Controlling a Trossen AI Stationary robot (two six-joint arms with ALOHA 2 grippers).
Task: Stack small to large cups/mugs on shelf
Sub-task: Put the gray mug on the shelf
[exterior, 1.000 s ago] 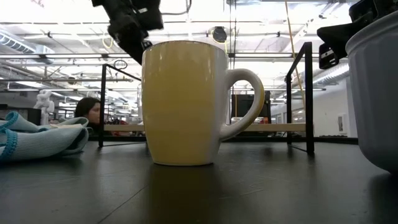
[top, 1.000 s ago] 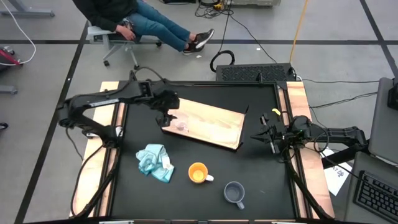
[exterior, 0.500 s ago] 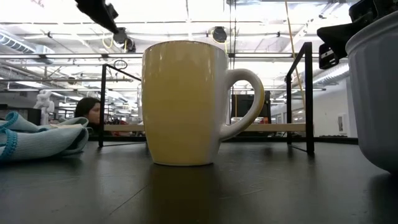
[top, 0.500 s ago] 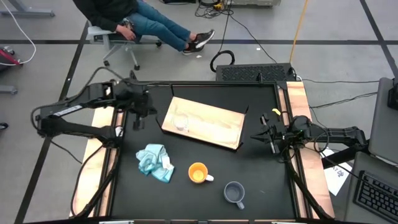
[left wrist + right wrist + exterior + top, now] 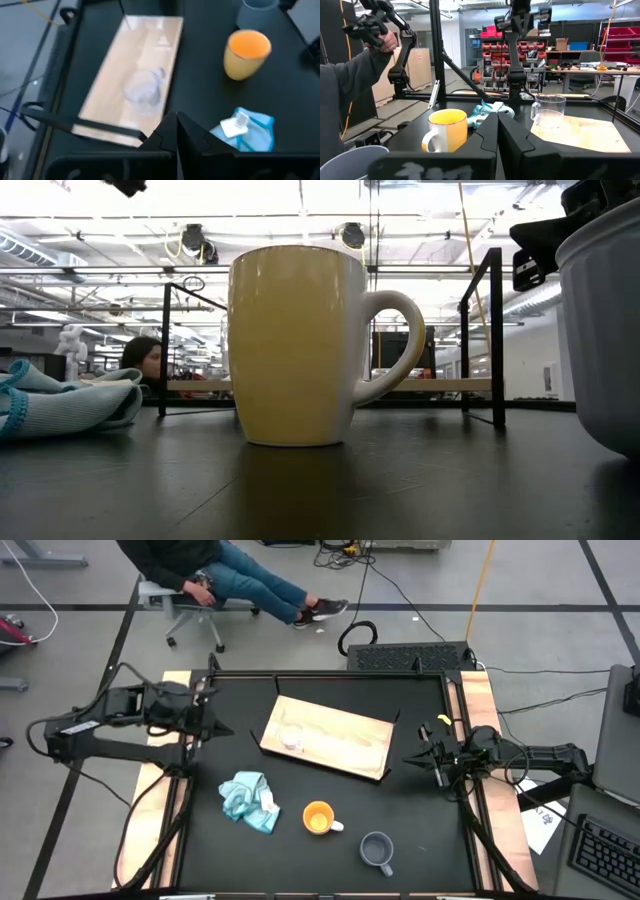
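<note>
The shelf (image 5: pixel 335 738) is a pale wooden board lying slantwise at the middle of the black table. The clear glass cup (image 5: pixel 291 739) stands upright on its left end, also seen as the glass cup (image 5: pixel 144 92). The orange mug (image 5: pixel 318 818) and the grey-blue mug (image 5: pixel 377 851) stand on the tabletop near the front edge. My left gripper (image 5: pixel 218 727) is shut and bare, left of the shelf and apart from the cup. My right gripper (image 5: pixel 412 757) is shut and bare, off the shelf's right end.
A light blue cloth (image 5: pixel 249 800) lies crumpled left of the orange mug. A black frame (image 5: pixel 330 675) runs along the table's far edge. A person sits on a chair (image 5: pixel 190 600) beyond the far left corner. A sleeve (image 5: pixel 350 100) shows in the right wrist view.
My left gripper has drawn back from the glass cup toward the table's left edge and has shut with nothing in it. The glass cup stays standing on the shelf's left end.
</note>
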